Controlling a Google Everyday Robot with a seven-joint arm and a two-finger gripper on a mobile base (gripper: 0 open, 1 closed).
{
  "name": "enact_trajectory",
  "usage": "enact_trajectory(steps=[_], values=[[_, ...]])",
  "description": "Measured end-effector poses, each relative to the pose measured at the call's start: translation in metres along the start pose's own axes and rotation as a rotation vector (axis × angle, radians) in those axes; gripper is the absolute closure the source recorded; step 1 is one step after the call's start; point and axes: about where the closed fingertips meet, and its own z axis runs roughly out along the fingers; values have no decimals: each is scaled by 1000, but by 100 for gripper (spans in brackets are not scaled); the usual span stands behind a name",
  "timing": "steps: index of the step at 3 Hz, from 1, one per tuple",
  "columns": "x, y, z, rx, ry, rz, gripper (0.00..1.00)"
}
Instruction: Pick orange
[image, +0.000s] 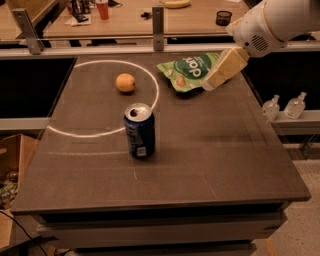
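Note:
The orange (125, 82) is a small round yellow-orange fruit lying on the dark table (210, 150), toward the far left, inside a white painted circle. My gripper (214, 83) hangs from the white arm at the upper right, above the right edge of a green snack bag (190, 71). It is well to the right of the orange and holds nothing that I can see.
A blue soda can (139, 130) stands upright in the table's middle, in front of the orange. A yellow banana (177, 4) lies on the wooden bench behind. Two small clear bottles (285, 106) stand on a ledge right of the table. A cardboard box (10, 165) sits at left.

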Motion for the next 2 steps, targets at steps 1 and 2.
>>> enact_trajectory(steps=[1,2], values=[[-6,16,19,-7,-14,-15,0],[-21,40,55,-42,-52,-38,0]])
